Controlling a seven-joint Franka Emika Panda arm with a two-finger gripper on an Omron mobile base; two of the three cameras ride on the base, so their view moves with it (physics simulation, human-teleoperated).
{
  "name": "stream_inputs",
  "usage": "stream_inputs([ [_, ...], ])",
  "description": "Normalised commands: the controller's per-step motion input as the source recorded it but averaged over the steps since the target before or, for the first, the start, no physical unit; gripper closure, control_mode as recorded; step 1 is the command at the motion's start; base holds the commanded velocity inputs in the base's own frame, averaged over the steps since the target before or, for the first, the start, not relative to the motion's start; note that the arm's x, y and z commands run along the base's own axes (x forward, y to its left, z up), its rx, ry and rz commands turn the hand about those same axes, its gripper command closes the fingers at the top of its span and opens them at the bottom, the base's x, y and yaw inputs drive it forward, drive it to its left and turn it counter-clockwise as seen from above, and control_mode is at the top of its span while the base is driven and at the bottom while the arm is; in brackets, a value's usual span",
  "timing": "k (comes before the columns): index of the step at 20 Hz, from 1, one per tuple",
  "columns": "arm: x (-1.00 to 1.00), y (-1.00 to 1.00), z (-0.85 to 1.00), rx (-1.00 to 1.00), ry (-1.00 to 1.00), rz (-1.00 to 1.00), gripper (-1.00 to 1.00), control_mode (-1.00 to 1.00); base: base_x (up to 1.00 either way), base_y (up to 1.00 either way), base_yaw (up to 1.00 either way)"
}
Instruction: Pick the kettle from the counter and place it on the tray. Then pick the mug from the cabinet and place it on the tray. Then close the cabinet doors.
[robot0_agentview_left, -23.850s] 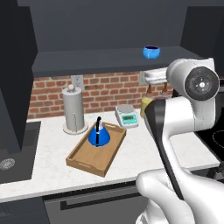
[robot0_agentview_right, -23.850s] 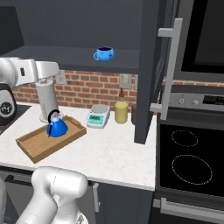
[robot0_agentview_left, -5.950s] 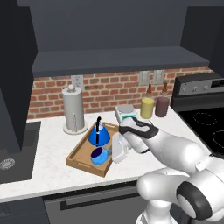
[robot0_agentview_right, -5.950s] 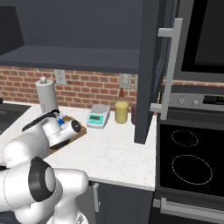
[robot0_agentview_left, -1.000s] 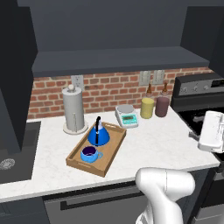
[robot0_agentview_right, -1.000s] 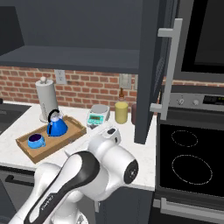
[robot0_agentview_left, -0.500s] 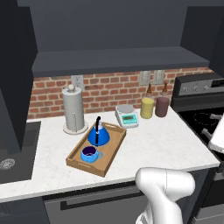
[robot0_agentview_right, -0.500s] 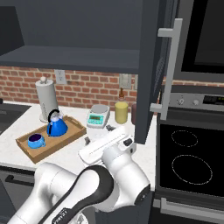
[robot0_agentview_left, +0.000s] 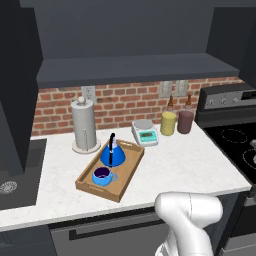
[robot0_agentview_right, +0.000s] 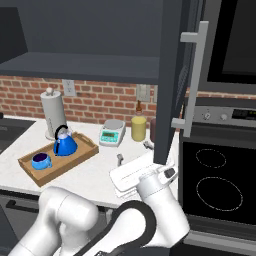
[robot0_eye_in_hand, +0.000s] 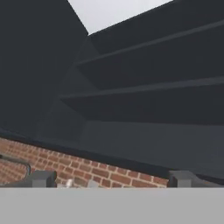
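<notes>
Kettle (robot0_agentview_left: 113, 153) upright in tray (robot0_agentview_left: 131, 164), at far end; mug (robot0_agentview_left: 102, 176) at 7 o'clock of it, same tray, just apart. Tray on marble surface (robot0_agentview_left: 175, 167), paper towel roll (robot0_agentview_left: 84, 125) at 11 o'clock, scale (robot0_agentview_left: 145, 132) at 2 o'clock. Cabinet door (robot0_agentview_right: 173, 80) swung open above surface's right end. End effector (robot0_eye_in_hand: 111, 180) spread wide, holding nothing, aimed up at cabinet (robot0_eye_in_hand: 144, 100) underside.

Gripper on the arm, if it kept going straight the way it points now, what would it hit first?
Probably the open cabinet: the hand view looks up at its dark shelf above the brick wall. The depth is unclear.
</notes>
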Motion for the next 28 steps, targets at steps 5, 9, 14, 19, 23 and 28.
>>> stream_inputs([
  [5,0.00,-0.51,0.29,0.08,-0.07,-0.08,-1.00,-1.00,0.00,0.00,0.00],
  [9,0.00,-0.50,0.21,0.08,0.00,-0.08,-1.00,-1.00,0.00,0.00,0.00],
  [14,0.00,-0.40,0.00,0.05,0.00,-0.07,-1.00,-1.00,0.00,0.00,0.00],
  [19,-0.02,-0.23,0.24,0.02,-0.04,-0.04,-1.00,-1.00,0.00,0.00,0.00],
  [23,0.00,0.01,0.54,0.00,-0.05,-0.03,-1.00,-1.00,0.00,0.00,0.00],
  [28,-0.02,0.03,0.74,-0.04,0.00,-0.02,-1.00,-1.00,0.00,0.00,0.00],
])
